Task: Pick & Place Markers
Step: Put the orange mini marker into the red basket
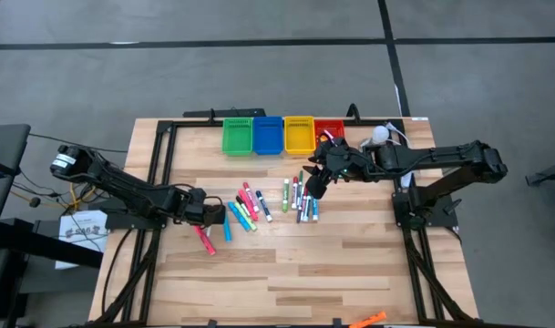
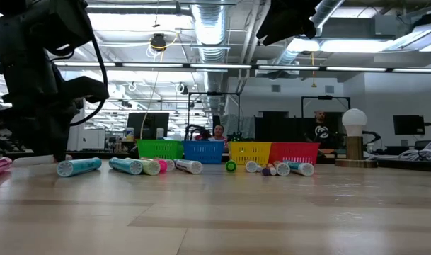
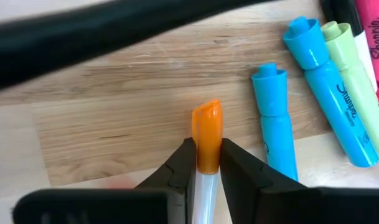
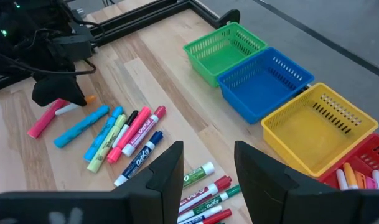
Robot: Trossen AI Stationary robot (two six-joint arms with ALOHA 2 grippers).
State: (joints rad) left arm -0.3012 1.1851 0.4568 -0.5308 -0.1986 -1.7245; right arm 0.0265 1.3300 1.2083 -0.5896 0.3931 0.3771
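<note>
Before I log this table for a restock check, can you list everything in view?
Bins: four, green, blue, yellow, red, in a row at the table's far edge.
Markers in the red bin: a few, exact count unclear.
Left marker cluster: cyan, pink, yellow-green and white ones lying loose near the left arm.
Right marker cluster: several white-barrelled ones with green, red and blue caps, below the right gripper.
Orange-capped marker: one, held by the left gripper.
Orange item: one, at the table's near edge, kind unclear.
People: two, beyond the table, in the room.
Left gripper: shut on the orange-capped marker.
Right gripper: open, empty, above the right marker cluster.
</note>
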